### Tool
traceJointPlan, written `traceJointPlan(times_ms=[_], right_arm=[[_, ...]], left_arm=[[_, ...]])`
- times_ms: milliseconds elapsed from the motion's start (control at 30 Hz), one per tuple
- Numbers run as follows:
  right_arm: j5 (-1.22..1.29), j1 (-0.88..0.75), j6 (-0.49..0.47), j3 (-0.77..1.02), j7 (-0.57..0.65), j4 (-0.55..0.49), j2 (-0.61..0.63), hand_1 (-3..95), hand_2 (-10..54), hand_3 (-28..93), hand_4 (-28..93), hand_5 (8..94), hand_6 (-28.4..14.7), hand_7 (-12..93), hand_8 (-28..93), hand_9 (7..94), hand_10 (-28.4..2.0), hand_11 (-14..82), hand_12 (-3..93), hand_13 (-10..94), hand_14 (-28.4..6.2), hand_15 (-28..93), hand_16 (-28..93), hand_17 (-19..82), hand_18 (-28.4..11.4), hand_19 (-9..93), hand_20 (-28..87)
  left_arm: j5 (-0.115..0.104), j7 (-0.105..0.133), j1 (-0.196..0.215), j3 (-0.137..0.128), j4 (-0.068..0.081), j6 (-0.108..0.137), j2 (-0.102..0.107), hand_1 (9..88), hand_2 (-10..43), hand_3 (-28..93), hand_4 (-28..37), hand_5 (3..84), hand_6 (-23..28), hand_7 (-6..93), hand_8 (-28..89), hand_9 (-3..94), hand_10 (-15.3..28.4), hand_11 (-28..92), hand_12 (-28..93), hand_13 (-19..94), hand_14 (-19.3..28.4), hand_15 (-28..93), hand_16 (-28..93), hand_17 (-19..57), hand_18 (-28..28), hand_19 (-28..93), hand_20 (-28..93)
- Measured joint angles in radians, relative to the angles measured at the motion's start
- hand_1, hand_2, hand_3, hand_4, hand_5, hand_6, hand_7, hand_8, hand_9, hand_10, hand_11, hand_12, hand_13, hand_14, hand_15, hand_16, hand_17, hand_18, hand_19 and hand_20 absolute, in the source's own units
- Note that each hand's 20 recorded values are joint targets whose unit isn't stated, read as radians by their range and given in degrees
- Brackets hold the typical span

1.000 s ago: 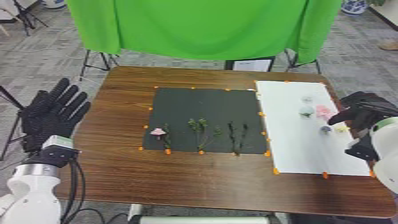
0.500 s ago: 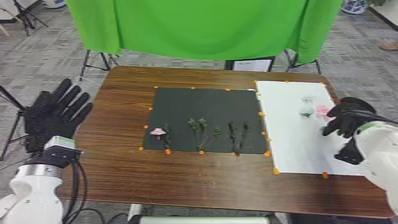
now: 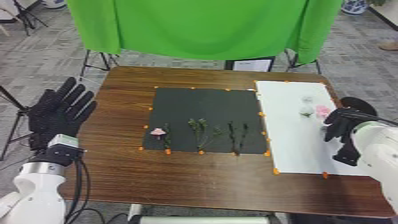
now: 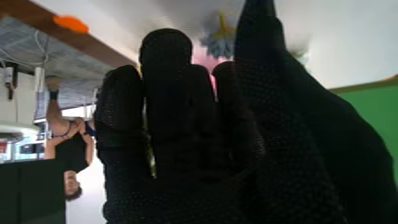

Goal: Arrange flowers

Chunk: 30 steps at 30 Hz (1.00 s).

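Note:
In the head view my left hand is open beside the table's left edge, fingers spread. My right hand is over the right part of the white sheet; whether it holds anything cannot be told. Just beyond its fingers lie pink flowers and pale green ones. On the black sheet are a pink flower by a green stem, leafy stems and thin dark stems. In the right wrist view, a blue-grey flower with a yellow stem shows past my right hand.
The brown table extends around both sheets. Orange tape pieces mark the sheets' edges. A green cloth hangs behind the table, with stands beneath it on the grey floor.
My right hand has moved down and now covers the small flowers seen near it earlier. My left hand has barely shifted.

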Motion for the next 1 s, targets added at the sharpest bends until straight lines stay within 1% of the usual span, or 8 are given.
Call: traceJointPlan(times_ms=[133,233,333,400,533,667,933,1000], right_arm=[[-0.006,0.004,0.005,-0.02,-0.011,0.018,-0.003,55.2,-9.5,73,-28,56.8,1.6,21,-16,61.9,-7.8,12.7,11.1,69,-7.2,45,36,36,-20.2,80,36],[-0.015,0.001,0.035,-0.031,-0.016,0.021,-0.004,55.7,-8.8,72,-28,61.7,2.4,24,-9,67.2,-7.5,12.5,13.8,71,-6.8,43,37,37,-20.0,79,36],[-0.032,-0.006,0.084,-0.039,-0.025,0.021,-0.004,58.6,-7.8,67,-28,69.6,2.7,29,-5,78.0,-6.8,6.1,24.8,72,-6.7,43,38,38,-19.7,79,38],[-0.045,-0.012,0.117,-0.046,-0.029,0.021,-0.004,59.7,-6.8,65,-28,71.8,3.3,31,-3,81.6,-6.6,4.8,28.5,74,-6.4,44,39,38,-19.4,80,39],[-0.073,-0.026,0.173,-0.057,-0.043,0.021,-0.004,59.5,-7.0,67,-28,73.3,3.3,32,-2,84.9,-6.4,5.4,31.2,75,-6.1,43,40,39,-19.2,80,40],[-0.098,-0.045,0.222,-0.058,-0.056,0.014,-0.003,59.0,-7.3,68,-28,73.6,3.1,32,-1,85.8,-6.5,5.1,31.9,75,-6.0,43,40,39,-19.3,81,40],[-0.175,-0.072,0.405,-0.076,-0.089,-0.084,0.007,58.1,-7.5,70,-28,73.9,2.8,32,0,86.0,-6.7,5.0,31.8,75,-6.1,42,41,39,-19.2,81,40],[-0.193,-0.037,0.433,-0.12,-0.118,-0.092,0.012,58.0,-7.5,70,-28,73.9,2.8,32,0,85.9,-6.7,5.0,31.8,75,-6.0,42,41,39,-19.2,80,40]], left_arm=[[0.0,0.001,0.002,0.0,0.0,0.0,-0.002,25.6,12.0,74,-28.3,39.1,8.1,7.8,-7,30.1,14.1,13,11,20,15.1,24,-5,-5.0,12.7,27,8],[0.0,0.001,0.001,0.003,0.0,0.0,-0.002,25.6,12.0,74,-28.3,39.1,8.2,7.8,-7,30.2,14.1,13,11,20,15.1,24,-5,-5.0,12.7,26,8],[0.0,0.0,0.001,0.004,0.0,-0.001,-0.002,25.6,12.0,74,-28.3,39.1,8.1,7.8,-7,30.1,14.0,13,11,20,15.0,24,-5,-5.1,12.7,27,8],[0.0,0.0,0.002,0.004,0.0,-0.001,-0.003,25.6,11.9,74,-28.3,39.1,8.1,7.8,-7,30.1,14.0,13,11,20,15.1,23,-5,-5.1,12.7,27,8],[0.0,0.0,0.003,0.003,0.0,0.0,-0.005,25.7,12.0,74,-28.3,39.1,8.2,7.6,-7,30.1,14.2,13,11,20,15.0,23,-5,-5.1,12.8,27,8],[-0.002,0.0,0.004,0.003,0.0,0.0,-0.008,19.4,17.5,69,-28.3,39.1,8.4,7.1,-7,30.2,14.3,13,11,20,15.0,23,-5,-5.2,12.7,27,8],[-0.024,0.001,0.032,-0.018,-0.003,-0.004,-0.011,31.4,20.5,43,-28.3,39.3,8.5,5.9,-6,30.3,14.5,12,11,20,15.3,23,-4,-5.4,12.8,27,8],[-0.037,0.001,0.041,-0.022,-0.003,-0.006,-0.014,34.3,20.9,37,-28.3,39.1,8.4,5.8,-6,30.3,14.6,12,11,20,15.4,23,-4,-5.3,12.9,27,8]])
